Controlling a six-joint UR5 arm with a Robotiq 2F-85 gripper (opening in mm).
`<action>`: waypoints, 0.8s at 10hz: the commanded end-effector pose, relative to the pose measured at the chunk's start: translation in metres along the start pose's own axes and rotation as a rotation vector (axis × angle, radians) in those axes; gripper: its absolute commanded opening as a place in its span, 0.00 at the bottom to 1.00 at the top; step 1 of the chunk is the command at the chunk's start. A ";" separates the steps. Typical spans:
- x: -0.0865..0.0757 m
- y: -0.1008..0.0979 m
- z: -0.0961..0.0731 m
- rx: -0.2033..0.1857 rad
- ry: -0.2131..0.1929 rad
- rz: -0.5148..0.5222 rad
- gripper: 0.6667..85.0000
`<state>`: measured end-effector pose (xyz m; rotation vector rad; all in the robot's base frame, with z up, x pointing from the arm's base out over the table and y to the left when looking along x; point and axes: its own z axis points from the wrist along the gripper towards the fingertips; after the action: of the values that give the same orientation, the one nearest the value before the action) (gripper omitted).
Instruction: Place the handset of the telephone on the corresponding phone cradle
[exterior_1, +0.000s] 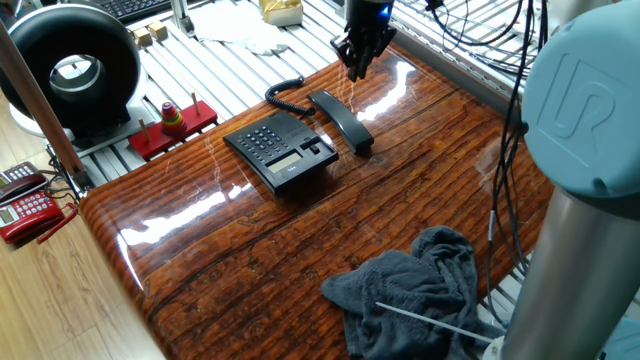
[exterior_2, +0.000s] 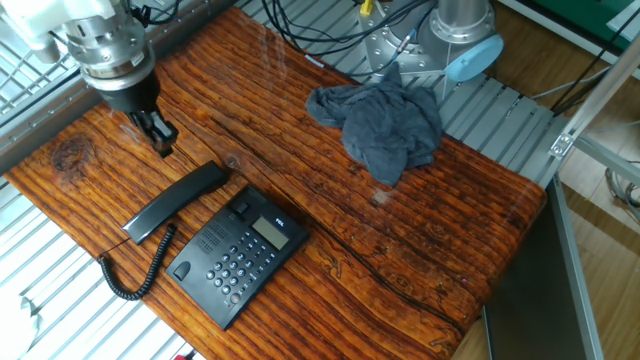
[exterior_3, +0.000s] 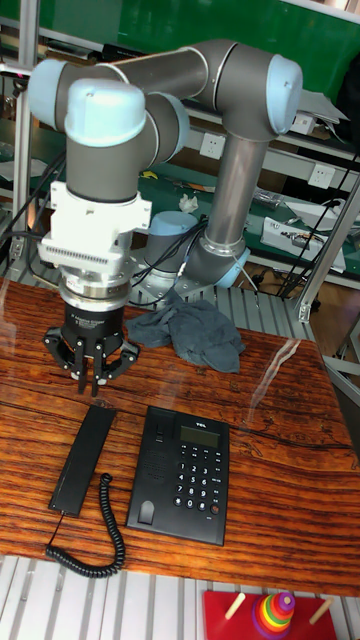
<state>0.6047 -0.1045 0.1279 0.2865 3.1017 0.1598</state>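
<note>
The black handset (exterior_1: 340, 120) (exterior_2: 175, 200) (exterior_3: 82, 455) lies flat on the wooden table, beside the black telephone base (exterior_1: 282, 150) (exterior_2: 235, 255) (exterior_3: 185, 470). Its coiled cord (exterior_2: 130, 280) (exterior_3: 90, 555) loops off one end. The phone cradle (exterior_1: 310, 135) (exterior_2: 210, 240) (exterior_3: 150, 470) is the bare strip on the base's side facing the handset. My gripper (exterior_1: 357, 68) (exterior_2: 160, 140) (exterior_3: 90, 385) points down just past the handset's far end, well above the table. Its fingers are drawn together with nothing between them.
A crumpled grey cloth (exterior_1: 410, 290) (exterior_2: 385, 125) (exterior_3: 195, 335) lies on the table near the arm's base. A red ring toy (exterior_1: 172, 120) (exterior_3: 270, 610), a black round device (exterior_1: 75, 65) and a red telephone (exterior_1: 25, 210) sit off the table. Cables hang at the back.
</note>
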 end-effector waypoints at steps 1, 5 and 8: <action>-0.006 0.003 0.006 -0.017 -0.008 0.134 0.26; -0.012 -0.001 0.011 0.024 -0.020 0.246 0.26; -0.017 0.009 0.018 0.006 -0.039 0.228 0.36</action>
<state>0.6162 -0.1055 0.1143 0.6094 3.0496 0.1164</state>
